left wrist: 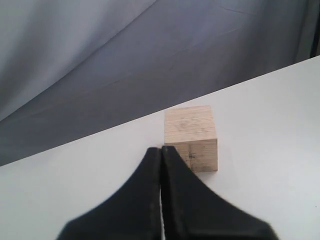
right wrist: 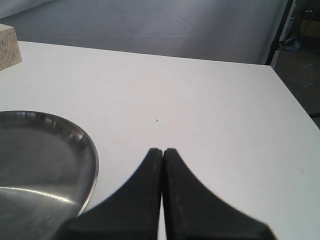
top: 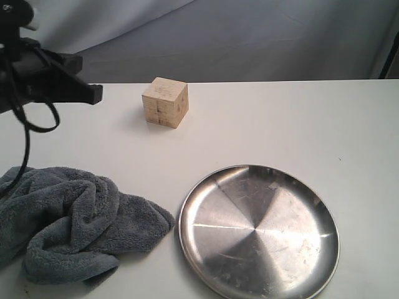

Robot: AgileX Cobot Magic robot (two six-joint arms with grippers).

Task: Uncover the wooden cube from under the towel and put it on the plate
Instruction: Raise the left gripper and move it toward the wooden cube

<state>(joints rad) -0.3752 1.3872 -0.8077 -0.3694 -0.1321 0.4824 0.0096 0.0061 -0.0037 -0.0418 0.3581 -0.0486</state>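
Note:
The wooden cube stands uncovered on the white table near its far edge; it also shows in the left wrist view as the cube and at the frame edge as the cube. The dark grey towel lies crumpled at the front left. The silver plate rests at the front right, its rim visible in the right wrist view. My left gripper hovers left of the cube, shut and empty; its tips sit high above the table, well away from the block. My right gripper is shut, empty, over bare table beside the plate.
A grey cloth backdrop hangs behind the table. The table's right edge drops off beside a dark stand. A black cable dangles from the left arm above the towel.

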